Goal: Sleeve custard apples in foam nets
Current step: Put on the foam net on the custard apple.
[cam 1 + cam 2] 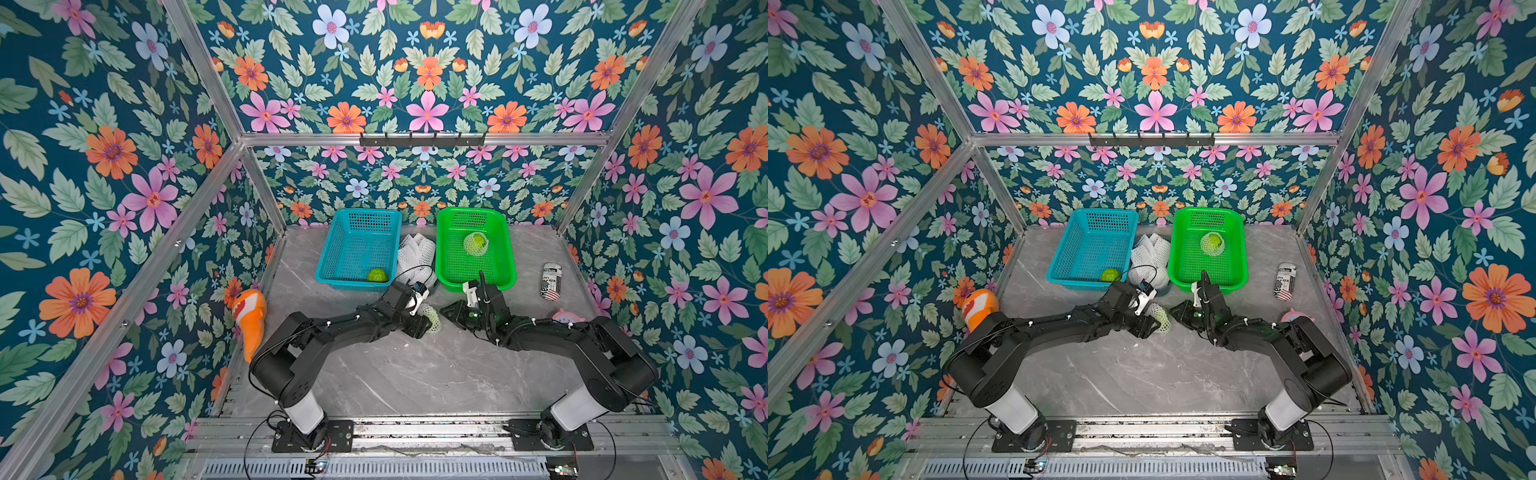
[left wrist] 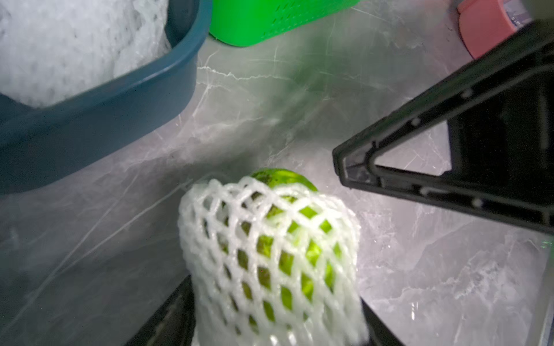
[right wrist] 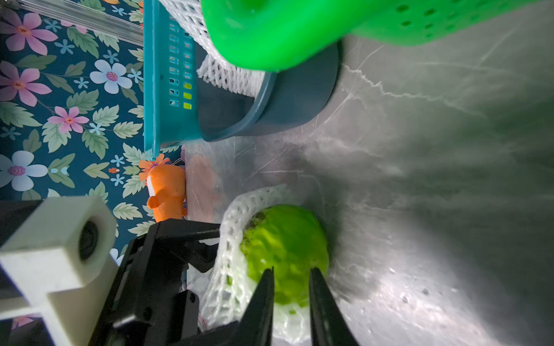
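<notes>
White foam net [image 2: 215, 215] covered most of the centre fruit [image 2: 281, 179], leaving only its 3 o'clock end bare green. Left gripper [image 1: 424, 324] was clamped on that netted body from the 9 o'clock side, jaws set wide round it. Couldn't tell whether it touched the bench [image 1: 395, 374] or hung just above. Right gripper [image 3: 291, 272] pointed in from 3 o'clock, jaws parted by a thin gap w/ nothing btwn them. Its tips were close by the bare end; contact unclear. Both arms reached in from 6 o'clock & met nr bench ctr.

Blue basket [image 1: 353, 286] sat at 11 o'clock of the bench, w/ a bare fruit [image 1: 377, 275] in its 5 o'clock corner. Green basket [image 1: 505, 249] sat at 1 o'clock, w/ a wrapped fruit [image 1: 475, 243] nr its middle. Btwn the two baskets, at 12 o'clock, a dark tub [image 2: 120, 99] held a pile of spare nets [image 1: 415, 249].

Orange fish toy [image 1: 249, 316] lay at the 9 o'clock edge & a printed can [image 1: 551, 281] at approx. 2 o'clock. A pink thing [image 1: 567, 316] showed at 3 o'clock, partly hidden by the right arm [image 1: 561, 340], too hidden to name.
</notes>
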Controlling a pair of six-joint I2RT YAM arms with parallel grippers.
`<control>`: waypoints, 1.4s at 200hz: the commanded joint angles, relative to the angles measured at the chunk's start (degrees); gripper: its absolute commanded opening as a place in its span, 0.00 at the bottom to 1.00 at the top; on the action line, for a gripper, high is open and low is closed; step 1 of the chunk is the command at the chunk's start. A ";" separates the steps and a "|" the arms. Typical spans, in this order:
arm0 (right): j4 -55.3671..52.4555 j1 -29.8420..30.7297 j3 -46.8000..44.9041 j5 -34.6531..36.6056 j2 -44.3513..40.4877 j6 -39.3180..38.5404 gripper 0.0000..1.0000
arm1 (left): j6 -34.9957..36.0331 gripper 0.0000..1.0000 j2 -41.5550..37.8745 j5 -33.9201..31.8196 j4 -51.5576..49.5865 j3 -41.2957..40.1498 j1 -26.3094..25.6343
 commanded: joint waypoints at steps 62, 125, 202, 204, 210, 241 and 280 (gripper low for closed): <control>7.70 0.49 2.10 -6.76 2.59 0.10 0.30 | 0.21 0.69 -0.10 -1.45 -3.09 -0.32 0.17; 11.41 1.41 2.29 -9.47 5.76 1.11 0.29 | 0.08 0.69 -0.30 -1.27 -2.83 -0.50 0.20; 11.08 1.48 1.31 -9.80 4.01 0.28 0.27 | -0.58 0.71 -1.01 -1.67 -2.95 -1.22 0.22; 10.93 1.46 1.37 -9.86 4.00 0.18 0.27 | -0.63 0.71 -1.19 -1.82 -2.92 -1.31 0.21; 10.43 1.46 1.59 -10.25 3.84 -0.07 0.27 | -0.67 0.72 -1.46 -1.98 -2.84 -1.57 0.21; 8.86 1.46 1.83 -11.05 3.62 -0.96 0.26 | -0.98 0.75 -2.32 -2.52 -2.82 -2.31 0.21; 8.16 1.59 1.76 -12.32 3.65 -1.44 0.25 | -1.20 0.77 -2.39 -2.85 -2.73 -2.57 0.22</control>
